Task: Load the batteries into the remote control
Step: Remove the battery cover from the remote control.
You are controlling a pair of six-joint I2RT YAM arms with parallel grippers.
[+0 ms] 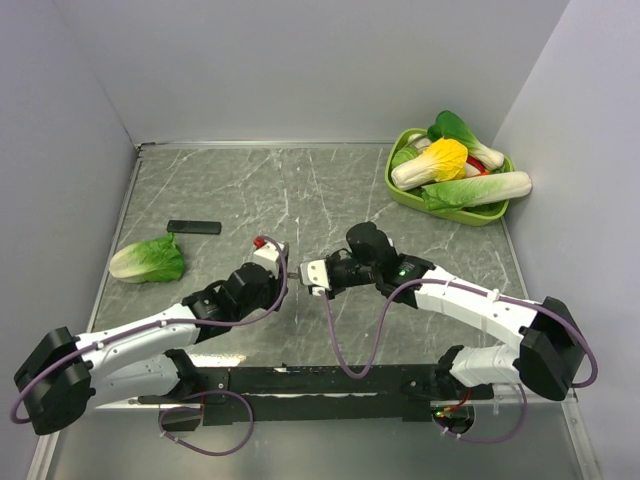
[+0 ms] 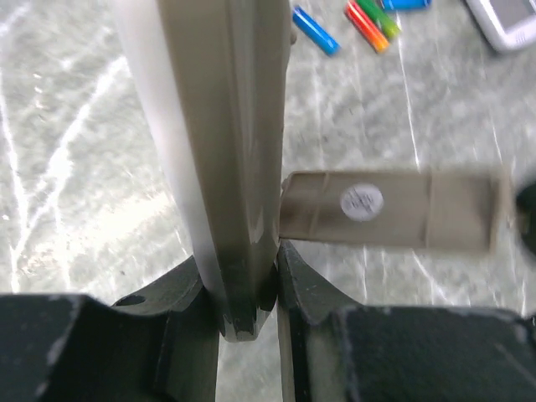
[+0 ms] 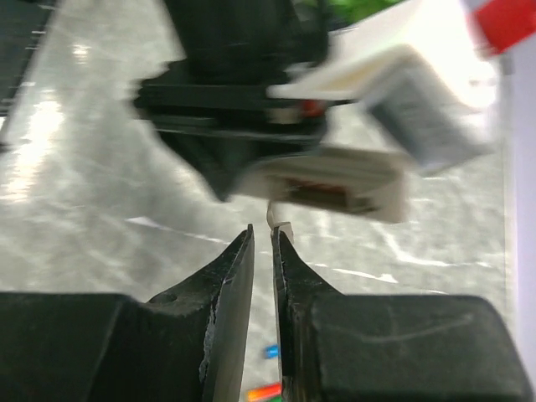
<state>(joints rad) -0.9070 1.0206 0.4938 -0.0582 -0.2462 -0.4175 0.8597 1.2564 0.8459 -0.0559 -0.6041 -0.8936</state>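
Batteries (image 2: 368, 25), small coloured cylinders, lie unloaded on the desk (image 2: 84, 167); left claw (image 2: 243, 289) clamps slim grey-beige remote (image 2: 218, 126), right claw (image 3: 262, 239) narrowly pinches flat beige cover (image 2: 394, 209).

top: high behind arms (image 1: 150, 335), looking down on table (image 1: 300, 190) | left wrist: close, remote (image 2: 222, 151) between jaws | right wrist: close, same remote (image 3: 335, 180) beyond jaws

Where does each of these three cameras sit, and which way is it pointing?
Top external: above and behind the arms, looking down at the table; both arms show.
Left wrist: on the left arm, looking past its left pincer, which grips the remote control, down at the table.
Right wrist: on the right arm, looking past the right pincer toward the blurred left pincer.
Shared: both wrist views catch the batteries.
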